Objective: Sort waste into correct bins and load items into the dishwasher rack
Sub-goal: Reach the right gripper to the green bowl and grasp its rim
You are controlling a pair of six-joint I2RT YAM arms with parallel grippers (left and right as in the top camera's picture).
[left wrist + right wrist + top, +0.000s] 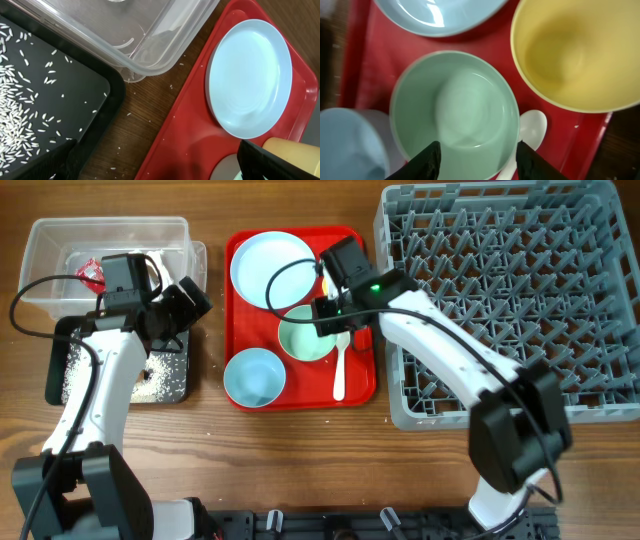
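On the red tray (358, 385) lie a pale blue plate (272, 268), a pale green bowl (305, 340), a pale blue bowl (253, 375) and a white spoon (340, 370). My right gripper (477, 162) is open just above the green bowl (455, 105), with the spoon (532, 127) and yellow cup (575, 55) beside it. My left gripper (155, 165) is open and empty between the black tray (90, 85) and the red tray (185, 130). Rice grains (80, 370) lie in the black tray (57, 340). A red wrapper (92, 273) lies in the clear tub (105, 228).
The grey dishwasher rack (510, 300) stands at the right with nothing in it, close to the red tray's right side. The clear tub's corner (130, 30) overlaps the black tray's far edge. A few rice grains lie on the wood between the trays.
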